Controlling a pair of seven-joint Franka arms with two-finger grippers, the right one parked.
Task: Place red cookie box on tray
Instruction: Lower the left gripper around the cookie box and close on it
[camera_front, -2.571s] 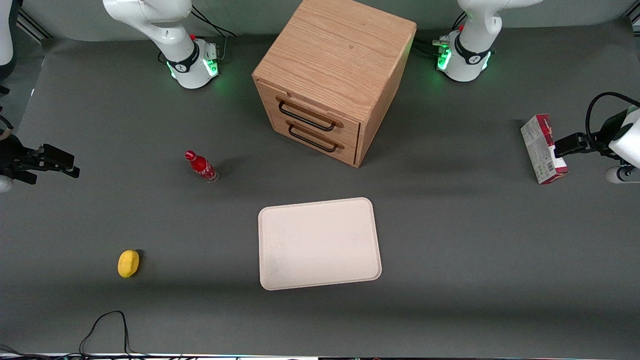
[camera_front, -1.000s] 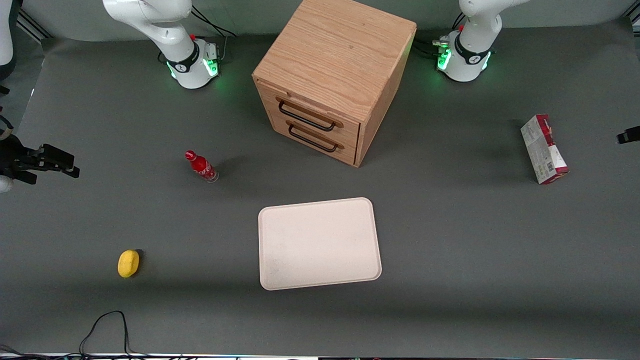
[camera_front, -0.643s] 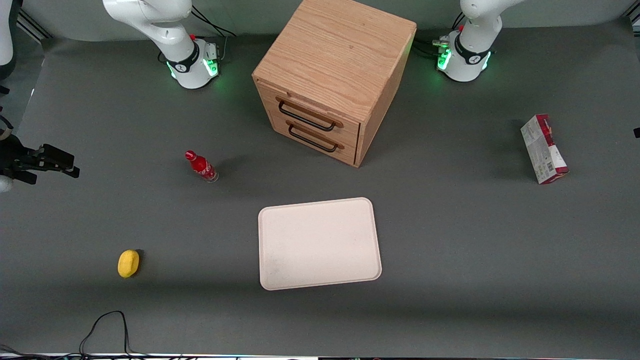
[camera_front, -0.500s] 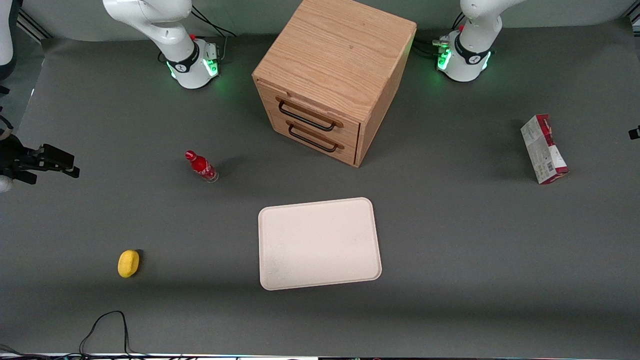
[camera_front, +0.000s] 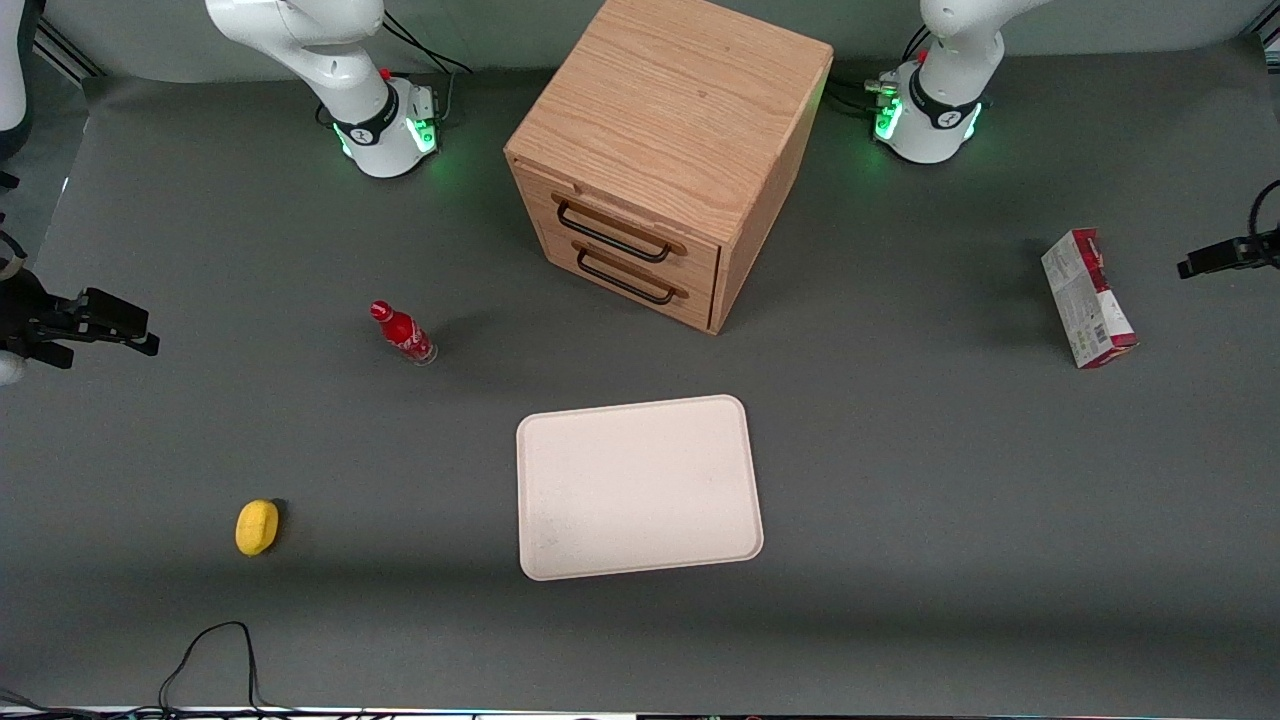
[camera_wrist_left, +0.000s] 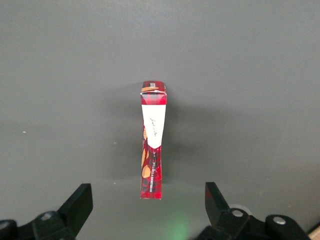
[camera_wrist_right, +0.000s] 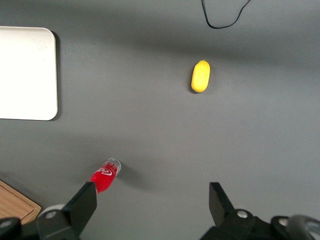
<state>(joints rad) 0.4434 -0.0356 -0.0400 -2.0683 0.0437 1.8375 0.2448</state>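
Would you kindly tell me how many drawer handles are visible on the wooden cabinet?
2: the upper black metal handle and the lower black metal handle, both on the wooden drawer cabinet. The open gripper hovers above the red cookie box.

The front view looks steeply down from high up, taking in the whole tabletop (camera_front: 900, 500) with the drawer cabinet (camera_front: 670, 150) farthest from it. The left wrist view looks straight down, closer, past the gripper (camera_wrist_left: 147, 212), its fingers spread wide, onto the red cookie box (camera_wrist_left: 152, 150), which the front view shares. The right wrist view also faces down, sharing the tray (camera_wrist_right: 25, 72), lemon (camera_wrist_right: 200, 76) and red bottle (camera_wrist_right: 104, 176) with the front view.
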